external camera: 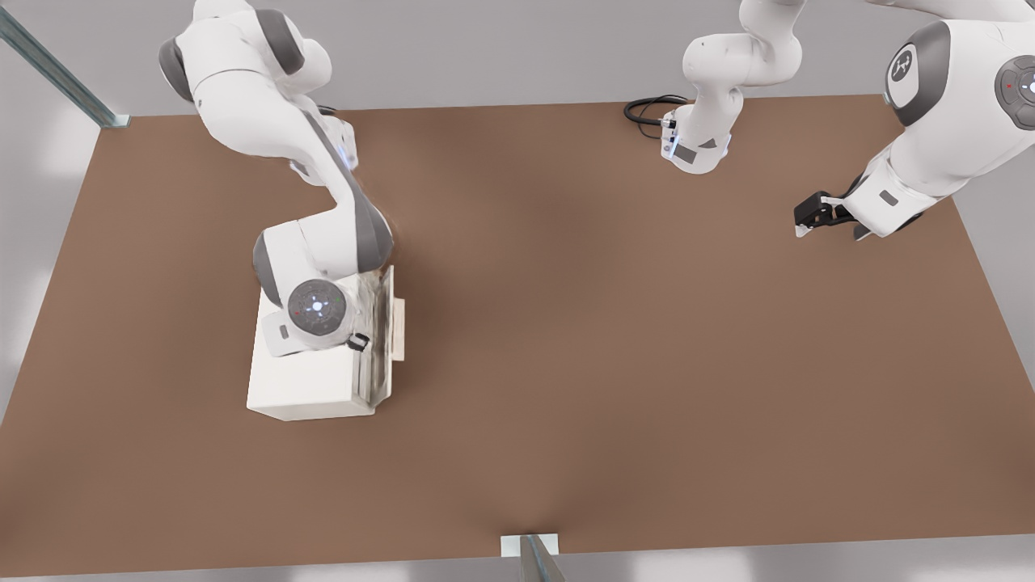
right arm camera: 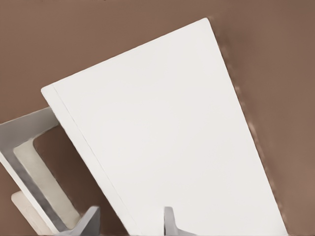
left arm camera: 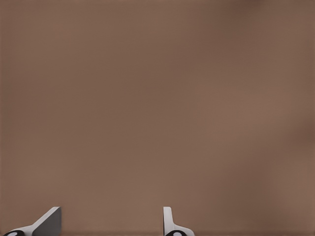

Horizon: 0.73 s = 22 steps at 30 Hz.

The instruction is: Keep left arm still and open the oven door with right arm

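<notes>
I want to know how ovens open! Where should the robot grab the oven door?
Best to grab the pale bar handle. It stands off the oven door, so one finger can probably slip behind it. Come from above, on the door's outer side, towards the front view's right. The open gripper hangs over the oven's top edge by the door.

Item 1: flat matte brown rectangular tabletop point(external camera: 614, 339), which filled most of the front view and the whole left wrist view.
Item 2: plain cream-white box body of an oven point(external camera: 299, 392), which stood on the tabletop toward the front view's left.
Item 3: slanted grey-green metal rail point(external camera: 57, 73), which met the table's far corner at the front view's left.
Item 4: grey metal post on a small white square plate point(external camera: 530, 550), which sat at the middle of the near edge.
Item 5: pale grey surround point(external camera: 501, 48), which lay beyond the table.
</notes>
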Tool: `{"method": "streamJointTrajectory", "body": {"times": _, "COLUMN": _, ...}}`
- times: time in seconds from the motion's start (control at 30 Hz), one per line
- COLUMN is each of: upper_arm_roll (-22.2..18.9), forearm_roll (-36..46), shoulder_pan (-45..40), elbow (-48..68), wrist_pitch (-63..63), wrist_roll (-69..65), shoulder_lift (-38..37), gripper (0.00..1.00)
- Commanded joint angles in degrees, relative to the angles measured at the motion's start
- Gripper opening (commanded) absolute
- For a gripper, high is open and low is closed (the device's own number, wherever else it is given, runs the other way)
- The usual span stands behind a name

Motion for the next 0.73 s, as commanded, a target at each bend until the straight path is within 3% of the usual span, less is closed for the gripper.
{"method": "streamJointTrajectory", "body": {"times": 0.0, "upper_arm_roll": -0.1, "forearm_roll": 9.2, "shoulder_pan": -7.1, "elbow": -5.0, "wrist_pitch": 7.9, "wrist_roll": -39.3, "shoulder_lift": -7.0, "gripper": 1.0}}
{"method": "streamJointTrajectory", "body": {"times": 0.03, "upper_arm_roll": -0.2, "forearm_roll": 9.0, "shoulder_pan": -9.7, "elbow": -6.0, "wrist_pitch": 7.8, "wrist_roll": -43.8, "shoulder_lift": -10.5, "gripper": 1.0}}
{"method": "streamJointTrajectory", "body": {"times": 0.1, "upper_arm_roll": -4.9, "forearm_roll": 8.7, "shoulder_pan": -10.6, "elbow": -4.3, "wrist_pitch": 7.6, "wrist_roll": -50.5, "shoulder_lift": -13.8, "gripper": 1.0}}
{"method": "streamJointTrajectory", "body": {"times": 0.7, "upper_arm_roll": -4.8, "forearm_roll": 7.8, "shoulder_pan": -12.2, "elbow": 0.0, "wrist_pitch": 5.7, "wrist_roll": -50.5, "shoulder_lift": -12.8, "gripper": 1.0}}
